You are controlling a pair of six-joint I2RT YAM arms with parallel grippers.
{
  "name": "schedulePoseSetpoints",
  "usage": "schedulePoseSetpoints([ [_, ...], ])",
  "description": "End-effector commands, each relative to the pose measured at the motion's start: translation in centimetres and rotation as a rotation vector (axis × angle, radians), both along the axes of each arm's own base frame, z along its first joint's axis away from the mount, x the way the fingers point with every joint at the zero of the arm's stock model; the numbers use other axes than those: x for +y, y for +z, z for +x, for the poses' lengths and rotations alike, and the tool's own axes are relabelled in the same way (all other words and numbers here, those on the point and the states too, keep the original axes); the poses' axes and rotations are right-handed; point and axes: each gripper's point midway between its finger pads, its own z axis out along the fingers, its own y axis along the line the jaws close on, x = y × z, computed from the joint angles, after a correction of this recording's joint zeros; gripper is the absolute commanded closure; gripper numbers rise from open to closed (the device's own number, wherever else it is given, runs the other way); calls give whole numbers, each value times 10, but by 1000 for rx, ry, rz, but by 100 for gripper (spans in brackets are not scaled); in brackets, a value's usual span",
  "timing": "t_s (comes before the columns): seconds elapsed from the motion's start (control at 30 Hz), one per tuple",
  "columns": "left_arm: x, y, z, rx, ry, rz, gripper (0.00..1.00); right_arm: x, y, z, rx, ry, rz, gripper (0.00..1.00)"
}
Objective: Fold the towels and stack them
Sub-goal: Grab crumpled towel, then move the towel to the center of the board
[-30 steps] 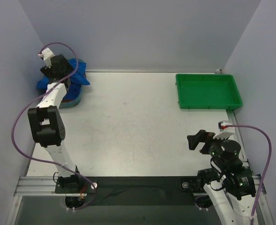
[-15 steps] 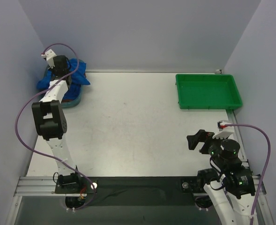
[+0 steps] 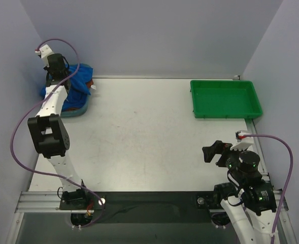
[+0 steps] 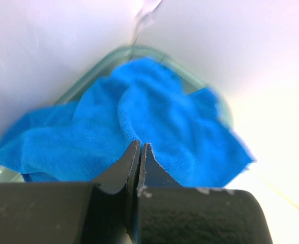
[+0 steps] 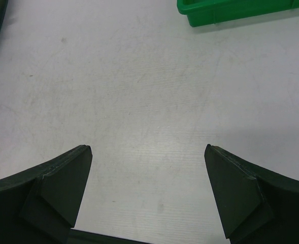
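The towels (image 3: 77,86) are a crumpled royal-blue heap in a pale teal basin (image 3: 81,110) at the table's far left corner. My left gripper (image 3: 62,77) hangs over the heap, shut, with a fold of the top towel pinched at its tips and drawn upward. In the left wrist view the two fingers (image 4: 123,165) press flat together at the gripper (image 4: 140,147), and the blue towel (image 4: 179,127) spreads just beyond them inside the basin's rim (image 4: 190,76). My right gripper (image 3: 213,151) is held up at the near right, open (image 5: 147,148) over bare table.
A green tray (image 3: 225,83) sits at the far right of the table, and its corner (image 5: 225,12) shows in the right wrist view. Walls close in the back and both sides. A purple cable loops off each arm.
My left gripper dropped into the towel heap, closed from wide open, and then rose toward the back left corner, pulling blue cloth up. The right arm stayed still.
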Motion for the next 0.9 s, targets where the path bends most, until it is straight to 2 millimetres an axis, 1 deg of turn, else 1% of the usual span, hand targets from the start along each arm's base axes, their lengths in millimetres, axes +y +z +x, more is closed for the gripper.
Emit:
schedulePoseSetpoints([
  [0.0,-31,147,-11,-282,-104,59,100,5,6,4,-23,23,14,0],
  [0.03,-42,157,-13,-286,-143,50,100,6,7,3,-28,28,14,0],
  [0.07,-56,171,-15,-307,-177,44,100,6,7,3,-31,30,15,0],
  [0.1,-66,194,-18,-353,-205,35,100,6,8,2,-38,30,15,0],
  [0.13,-82,202,-20,-358,-257,26,100,6,9,2,-41,30,16,0],
  [0.17,-95,219,-26,-384,-289,28,100,5,10,2,-46,25,14,0],
  [0.2,-129,234,-30,-393,-361,39,100,4,11,2,-54,19,14,0],
  [0.27,-157,258,-44,-419,-423,57,100,2,13,2,-61,11,7,0],
  [0.3,-183,268,-53,-435,-479,53,100,2,14,1,-69,14,6,0],
  [0.33,-197,271,-59,-433,-517,45,100,2,15,1,-70,16,6,0],
  [0.37,-209,284,-73,-455,-551,41,100,2,16,0,-77,20,5,0],
  [0.4,-219,290,-81,-463,-579,41,100,3,19,-1,-88,24,6,0],
  [0.43,-244,293,-92,-461,-641,36,100,3,20,-1,-92,26,6,0],
  [0.47,-253,306,-108,-483,-673,43,100,3,22,-2,-99,29,3,0],
  [0.5,-263,312,-119,-490,-704,55,100,3,28,-4,-120,36,1,0],
  [0.53,-288,310,-133,-479,-762,47,100,3,29,-4,-126,40,-1,0],
  [0.57,-293,323,-153,-510,-786,49,100,2,32,-5,-137,39,-4,0],
  [0.6,-304,324,-166,-516,-817,39,100,1,36,-6,-152,39,-8,0],
  [0.63,-313,320,-176,-513,-844,23,100,0,42,-8,-168,37,-7,0],
  [0.67,-329,307,-198,-495,-903,-2,100,-1,45,-8,-176,32,-7,0],
  [0.7,-342,296,-209,-482,-955,-54,100,0,47,-10,-182,32,-3,0],
  [0.73,-352,283,-220,-463,-992,-79,100,1,52,-11,-193,38,8,0],
  [0.77,-369,244,-238,-385,-1053,-109,100,2,54,-12,-196,42,15,0],
  [0.83,-391,202,-263,-303,-1135,-191,100,6,56,-15,-193,61,35,0],
  [0.87,-395,179,-280,-260,-1163,-221,100,8,56,-16,-190,72,42,0],
])
